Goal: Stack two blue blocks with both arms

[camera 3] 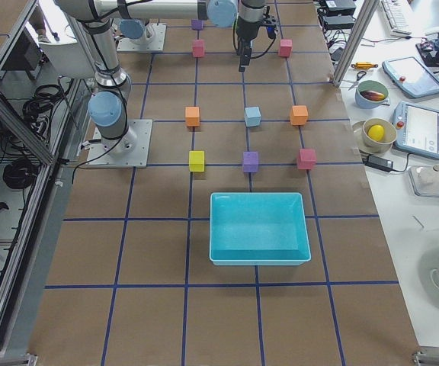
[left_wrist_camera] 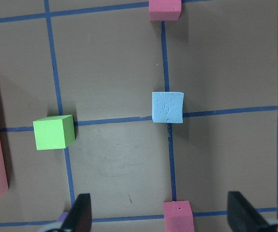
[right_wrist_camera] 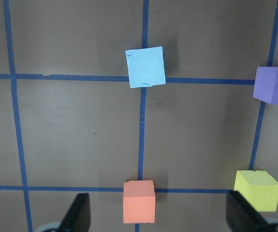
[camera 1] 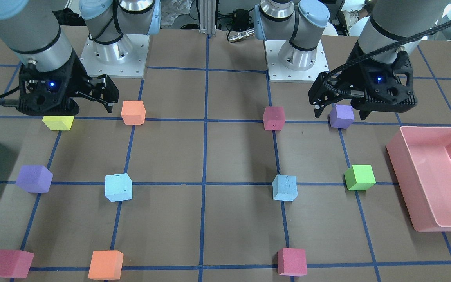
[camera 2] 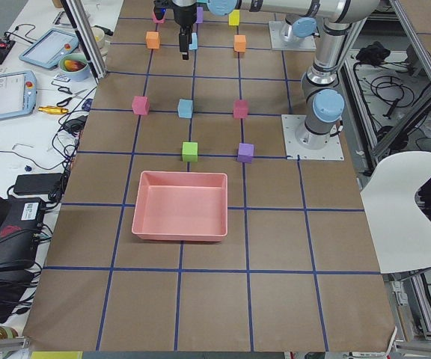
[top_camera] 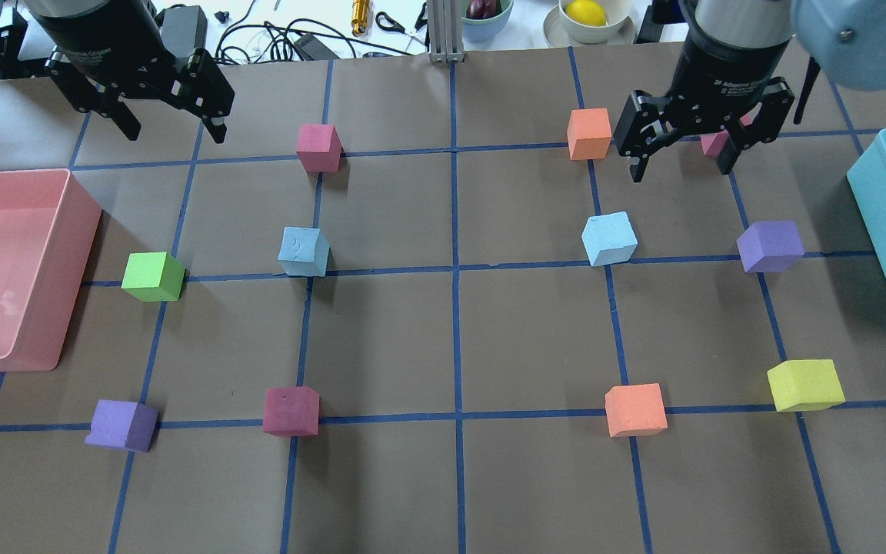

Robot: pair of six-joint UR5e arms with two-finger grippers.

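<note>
Two pale blue blocks lie apart on the brown table. One is left of centre (top_camera: 304, 251) and shows in the left wrist view (left_wrist_camera: 167, 107). The other is right of centre (top_camera: 609, 238) and shows in the right wrist view (right_wrist_camera: 145, 66). My left gripper (top_camera: 174, 129) hangs open and empty high above the table's left half, away from its block. My right gripper (top_camera: 681, 161) hangs open and empty high above the right half. Both show in the front view, left (camera 1: 341, 113) and right (camera 1: 73, 106).
A pink bin (top_camera: 78, 254) stands at the left edge and a teal bin (top_camera: 885, 231) at the right edge. Green (top_camera: 153, 276), purple (top_camera: 771, 246), magenta (top_camera: 318, 147), orange (top_camera: 589, 133) and yellow (top_camera: 804, 385) cubes lie scattered around the blue blocks.
</note>
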